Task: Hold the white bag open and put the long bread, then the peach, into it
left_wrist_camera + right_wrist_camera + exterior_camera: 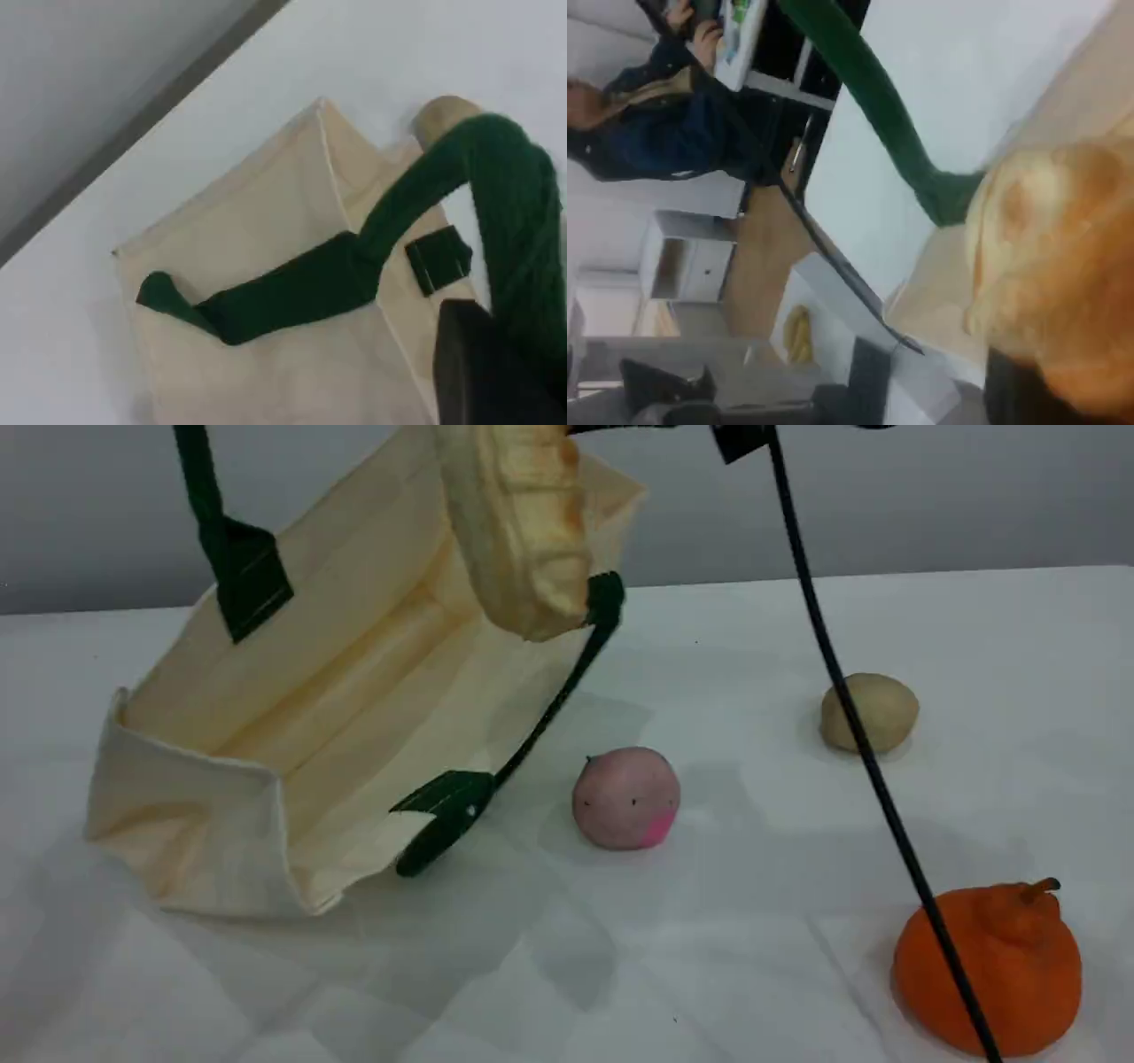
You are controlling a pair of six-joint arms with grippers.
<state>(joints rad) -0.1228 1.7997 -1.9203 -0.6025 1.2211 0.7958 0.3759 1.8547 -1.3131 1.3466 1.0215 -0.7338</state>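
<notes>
The white bag (354, 717) lies tilted on the table with its mouth facing the camera. One dark green handle (199, 478) runs straight up out of the scene view's top. In the left wrist view that handle (505, 195) loops over my left gripper (496, 363), which is shut on it. The long bread (523, 531) hangs from above in front of the bag's upper rim. It fills the lower right of the right wrist view (1063, 292), where my right gripper (1028, 398) is shut on it. The peach (626, 797) rests on the table just right of the bag's mouth.
A beige lump (868, 711) sits at the back right and an orange fruit (988, 965) with a stem at the front right. A black cable (850, 717) slants down across both. The bag's second handle (540, 726) hangs slack near the peach.
</notes>
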